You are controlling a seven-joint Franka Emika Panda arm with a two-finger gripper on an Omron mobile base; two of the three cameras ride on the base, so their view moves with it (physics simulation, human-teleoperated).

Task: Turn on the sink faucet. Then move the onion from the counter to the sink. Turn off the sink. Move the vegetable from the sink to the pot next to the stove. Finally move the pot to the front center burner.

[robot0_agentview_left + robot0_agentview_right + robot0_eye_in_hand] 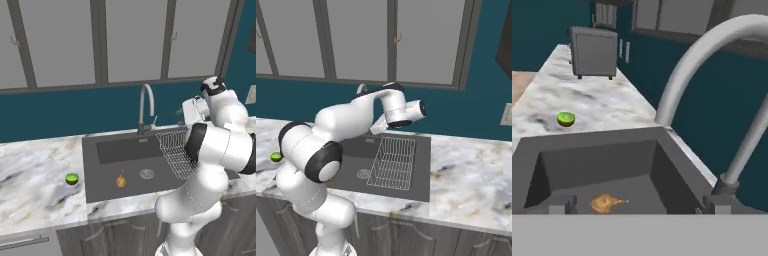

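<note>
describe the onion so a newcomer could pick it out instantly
Find the dark grey sink sunk into the marble counter, below the silver faucet. On the basin floor, just left of the round drain, lies the onion: a small tan-brown bulb with a thin stalk. The only other small item, a green lime, sits outside on the counter.

The tan-brown onion (121, 179) lies on the floor of the dark grey sink (100, 185), beside the drain.

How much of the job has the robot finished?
The onion already lies in the sink, so that move looks done. The gripper hangs by the sink faucet, probably for the lever. Left: lifting the onion into the pot, then putting the pot on the burner.
</note>
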